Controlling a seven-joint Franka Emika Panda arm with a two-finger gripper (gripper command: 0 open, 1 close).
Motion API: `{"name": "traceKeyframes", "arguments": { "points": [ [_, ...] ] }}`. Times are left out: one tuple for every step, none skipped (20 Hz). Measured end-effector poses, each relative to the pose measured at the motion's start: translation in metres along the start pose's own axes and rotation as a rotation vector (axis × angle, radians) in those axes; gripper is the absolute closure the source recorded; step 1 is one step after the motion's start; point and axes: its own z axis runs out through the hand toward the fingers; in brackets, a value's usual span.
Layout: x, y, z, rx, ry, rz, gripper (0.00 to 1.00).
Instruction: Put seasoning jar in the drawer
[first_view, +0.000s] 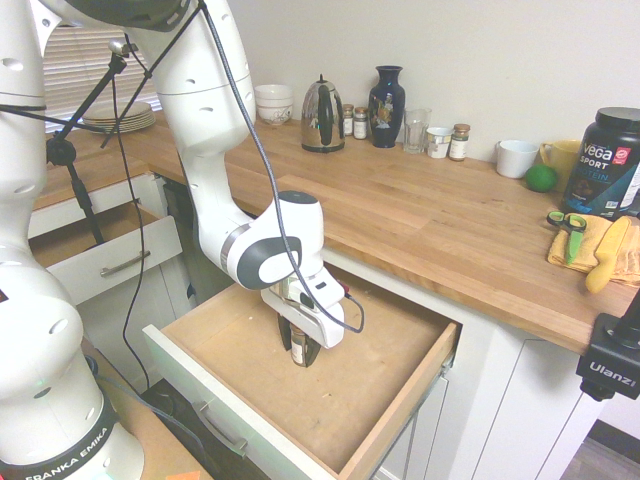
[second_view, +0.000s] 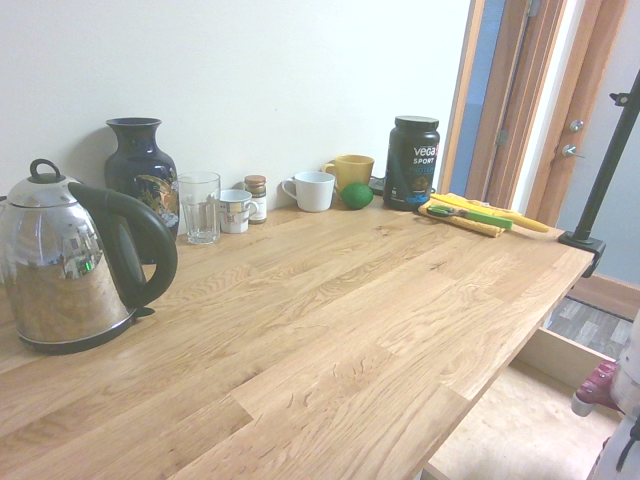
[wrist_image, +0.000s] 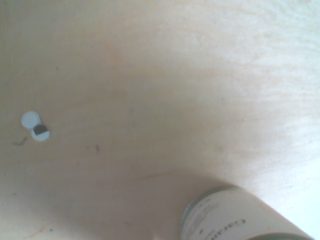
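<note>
The seasoning jar (first_view: 300, 352), small glass with dark contents, stands upright on the bare wood bottom of the wide open drawer (first_view: 380, 400), toward its left half. My gripper (first_view: 301, 346) reaches straight down over the jar and sits around its lower part; it is opening to let go of the jar. In the wrist view the jar's white label (wrist_image: 235, 217) shows close by against the drawer bottom (wrist_image: 160, 75). The second exterior view shows only a corner of the drawer (second_view: 520, 425).
A smaller narrow drawer (first_view: 110, 255) stands open to the left. On the counter (first_view: 420, 215) are a kettle (first_view: 322, 116), dark vase (first_view: 386, 106), small jars (first_view: 459, 142), a glass (first_view: 416, 130), mug (first_view: 516, 158), lime (first_view: 541, 178), black tub (first_view: 606, 160) and yellow cloth (first_view: 585, 240).
</note>
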Motion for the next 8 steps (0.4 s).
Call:
{"name": "traceKeyframes", "arguments": {
  "points": [
    [0.0,-0.002,-0.003,0.005,0.004,-0.003,0.0],
    [0.0,-0.004,-0.007,0.012,0.01,-0.007,0.0],
    [0.0,-0.007,-0.013,0.021,0.015,-0.009,0.0],
    [0.001,-0.008,-0.021,0.028,0.019,-0.01,0.0],
    [0.002,-0.009,-0.028,0.036,0.023,-0.01,0.0],
    [0.004,-0.01,-0.036,0.043,0.026,-0.01,0.0],
    [0.005,-0.011,-0.044,0.049,0.027,-0.011,0.0],
    [0.006,-0.011,-0.053,0.053,0.029,-0.013,0.0]
  ]
}}
